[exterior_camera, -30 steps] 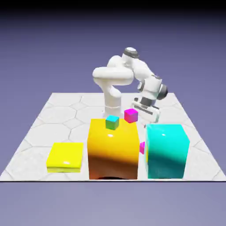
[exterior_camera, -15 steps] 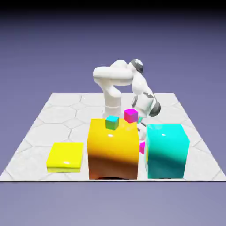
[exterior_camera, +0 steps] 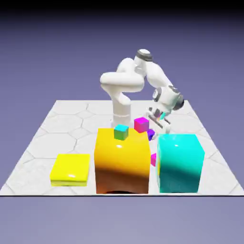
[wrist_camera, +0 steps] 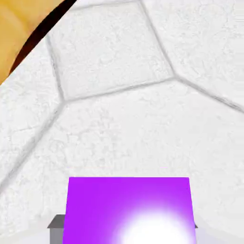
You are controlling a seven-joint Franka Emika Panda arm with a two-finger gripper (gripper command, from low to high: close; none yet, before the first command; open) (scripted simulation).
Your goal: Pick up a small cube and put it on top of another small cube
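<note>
So the gripper [exterior_camera: 153,129] has the small violet-purple cube [exterior_camera: 150,134] pinched between its fingers [wrist_camera: 57,228]. In the hand view the cube [wrist_camera: 129,209] fills the bottom middle, big and glossy with a white glare spot, and one grey fingertip peeks out at its lower left corner. The other finger is hidden behind the cube.

In the exterior view the purple cube hangs in the air above the counter [exterior_camera: 62,125], behind the gap between the big orange block [exterior_camera: 122,159] and the big cyan block [exterior_camera: 180,162]. It sits just to the exterior view's right of the tiny magenta-pink cube [exterior_camera: 141,124] and a bit lower in the picture. Whether those two touch I can't tell from this angle.

The tiny cyan-and-green cube [exterior_camera: 121,131] rests on top of the orange block near its back edge. Another bit of magenta [exterior_camera: 153,159] shows low down in the gap between the two big blocks, mostly hidden. A flat yellow block [exterior_camera: 71,169] lies on the counter to the exterior view's left of the orange one.

Below the held cube the hand view shows white hex-patterned counter [wrist_camera: 143,109], plus a slice of the orange block [wrist_camera: 19,28] in the top left corner.
</note>
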